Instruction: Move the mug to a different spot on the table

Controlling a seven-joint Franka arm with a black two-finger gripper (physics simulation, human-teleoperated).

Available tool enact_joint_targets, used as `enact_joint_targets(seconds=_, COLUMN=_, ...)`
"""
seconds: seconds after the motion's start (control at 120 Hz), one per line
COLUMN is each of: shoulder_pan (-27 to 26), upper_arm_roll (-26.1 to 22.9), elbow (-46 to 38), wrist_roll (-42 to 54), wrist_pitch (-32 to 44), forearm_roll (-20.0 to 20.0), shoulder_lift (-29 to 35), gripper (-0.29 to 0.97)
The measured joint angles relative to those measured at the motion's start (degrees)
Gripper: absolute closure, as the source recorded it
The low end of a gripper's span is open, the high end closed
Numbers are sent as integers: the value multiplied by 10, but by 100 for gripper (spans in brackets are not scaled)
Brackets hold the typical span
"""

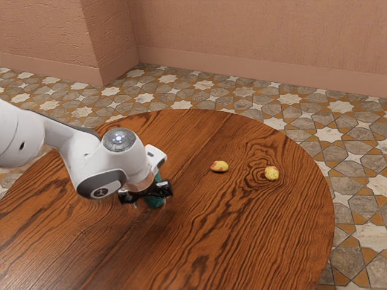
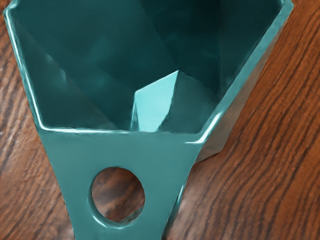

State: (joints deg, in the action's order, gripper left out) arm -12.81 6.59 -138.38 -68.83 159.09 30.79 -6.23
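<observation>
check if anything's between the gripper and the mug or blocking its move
Nothing visible: the gripper is right at the mug. Two yellow pieces lie apart from it, toward the exterior view's right.

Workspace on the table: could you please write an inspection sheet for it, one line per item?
Surface: round dark wooden table with strong grain; no spills seen.
Job's things: teal faceted mug, upright and empty, its flat handle pierced by a round hole; it sits under the hand.
Clutter: two small yellow lumps with red patches, lying apart from each other, toward the exterior view's right of the mug.
Grippers: black two-finger end effector, low over the table, directly at the mug.
Cables: nothing seen.
Surroundings: star-patterned tiled floor; pinkish textured walls.
</observation>
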Motion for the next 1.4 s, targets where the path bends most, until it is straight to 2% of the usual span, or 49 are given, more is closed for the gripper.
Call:
enact_joint_targets(seconds=0.292, shoulder_pan=5, upper_arm_roll=-7, elbow=10, wrist_roll=-25, wrist_pitch=-39, forearm_roll=6, shoulder_lift=69, gripper=2)
enact_joint_targets(seconds=0.5, shoulder_pan=-6, upper_arm_roll=4, elbow=57, wrist_roll=-27, wrist_pitch=-60, forearm_roll=0, shoulder_lift=90, gripper=1)
enact_joint_targets(seconds=0.533, shoulder_pan=-4, upper_arm_roll=2, elbow=88, wrist_roll=-26, wrist_pitch=-81, forearm_roll=-9, shoulder_lift=91, gripper=1)
enact_joint_targets(seconds=0.667, shoulder_pan=-5, upper_arm_roll=-2, elbow=218, wrist_roll=1, wrist_pitch=-213, forearm_roll=-101, shoulder_lift=88, gripper=0)
enact_joint_targets(seconds=0.825, shoulder_pan=4, upper_arm_roll=0, elbow=325, wrist_roll=74, wrist_pitch=-351, forearm_roll=-180, shoulder_lift=69, gripper=0)
enact_joint_targets(seconds=0.967, shoulder_pan=21, upper_arm_roll=0, elbow=359, wrist_roll=159, wrist_pitch=-437, forearm_roll=-218, shoulder_lift=66, gripper=0)
enact_joint_targets(seconds=1.2, shoulder_pan=56, upper_arm_roll=-6, elbow=403, wrist_roll=311, wrist_pitch=-525, forearm_roll=-229, shoulder_lift=63, gripper=0)
enact_joint_targets(seconds=1.4, shoulder_pan=87, upper_arm_roll=-11, elbow=414, wrist_roll=416, wrist_pitch=-562, forearm_roll=-225, shoulder_lift=64, gripper=0)
